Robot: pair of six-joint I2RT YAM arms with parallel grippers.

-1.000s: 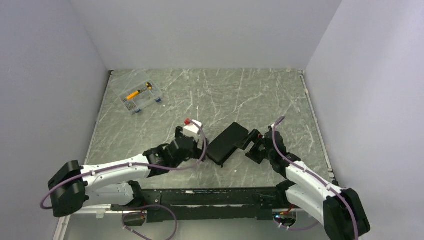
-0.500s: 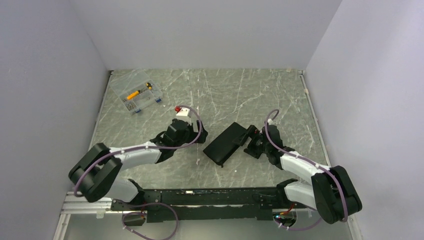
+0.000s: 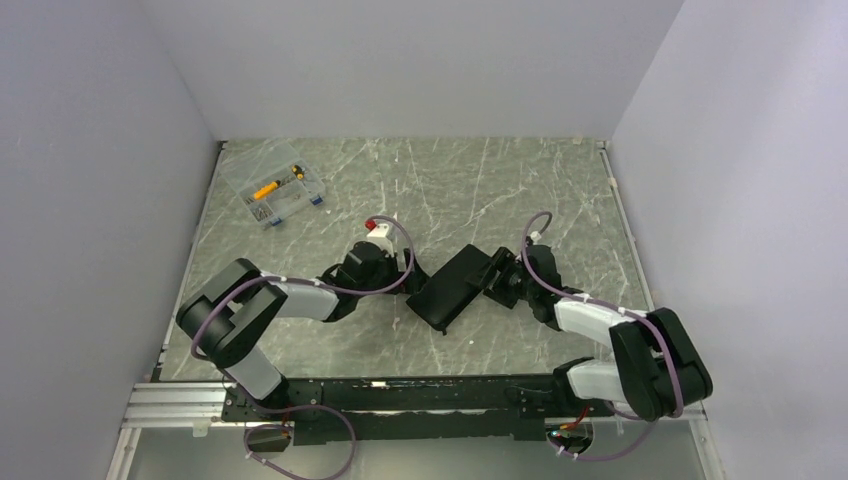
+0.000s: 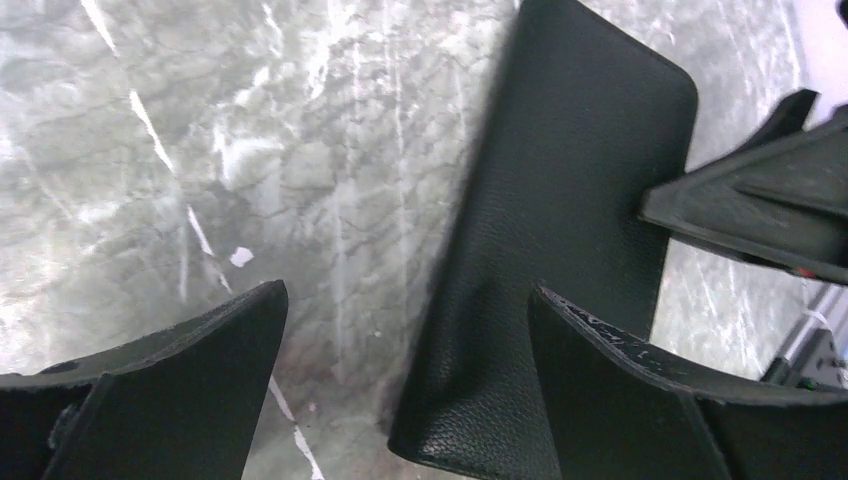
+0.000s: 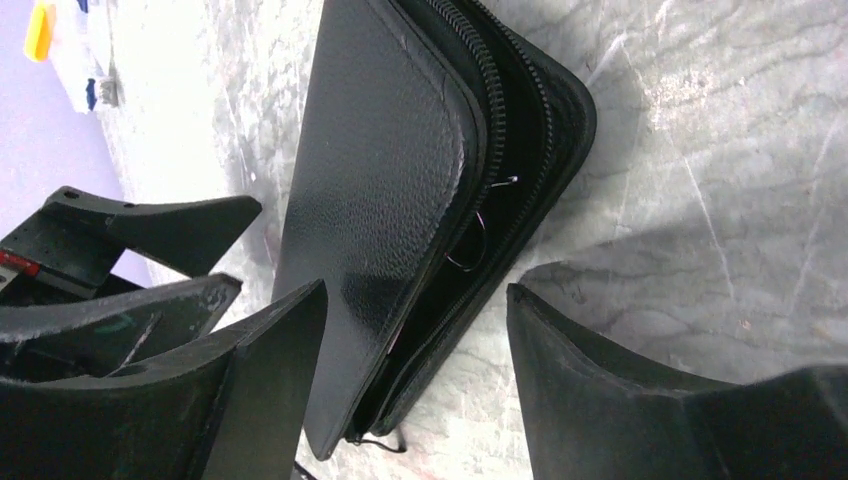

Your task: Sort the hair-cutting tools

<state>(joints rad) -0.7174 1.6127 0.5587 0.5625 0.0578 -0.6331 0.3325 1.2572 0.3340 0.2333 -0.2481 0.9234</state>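
The flat black zip case (image 3: 452, 287) lies on the marble table, its zip partly undone. In the right wrist view the case (image 5: 400, 190) gapes along its edge, and a thin metal loop (image 5: 478, 232) shows in the gap. The scissors and the comb are otherwise hidden. My left gripper (image 3: 408, 280) is open at the case's left edge, and that edge (image 4: 560, 250) lies between its fingers in the left wrist view. My right gripper (image 3: 497, 272) is open at the case's right end, with the case's near corner between its fingers (image 5: 270, 380).
A clear plastic box (image 3: 272, 192) with yellow and small parts stands at the far left of the table, and also shows in the right wrist view (image 5: 60, 45). Grey walls close the table on three sides. The two grippers face each other across the case.
My left arm has folded back and its gripper has come round to the case's left edge. My right gripper has moved forward to the case's right end. The case has hardly moved.
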